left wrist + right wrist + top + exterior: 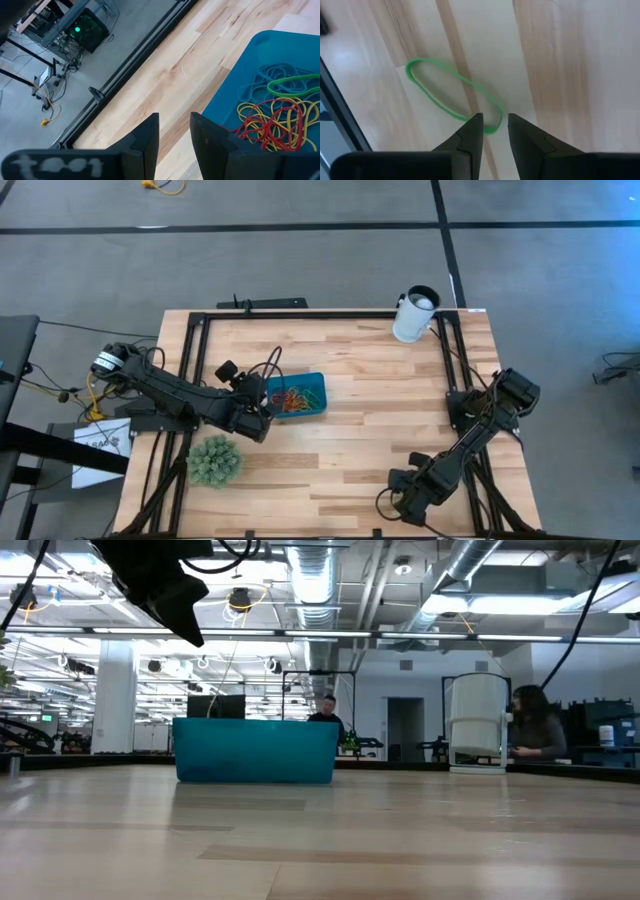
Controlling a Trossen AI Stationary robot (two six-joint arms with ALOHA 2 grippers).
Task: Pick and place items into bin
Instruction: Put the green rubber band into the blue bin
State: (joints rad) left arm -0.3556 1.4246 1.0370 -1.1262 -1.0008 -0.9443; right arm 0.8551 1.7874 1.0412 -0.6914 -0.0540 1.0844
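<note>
The teal bin [297, 396] lies left of the table's middle and holds several coloured bands [272, 117], red, yellow, green and blue. My left gripper [175, 127] hovers open at the bin's left edge with nothing between its fingers. Near the table's front right, my right gripper [494, 125] points straight down, open. A green band [451, 92] lies flat on the wood there. One end of the band [492, 127] reaches in between the two fingertips. My right gripper comes from above, with one finger on either side of the green band's end [495, 114]. I cannot tell whether the fingers touch it. The band lies flat and slack on the table.
A green spiky ball [213, 460] sits near the front left, close to my left arm. A white cup [413, 313] stands at the far right corner. Black frame rails [300, 314] run along the table's edges. People sit in the room beyond the table.
</note>
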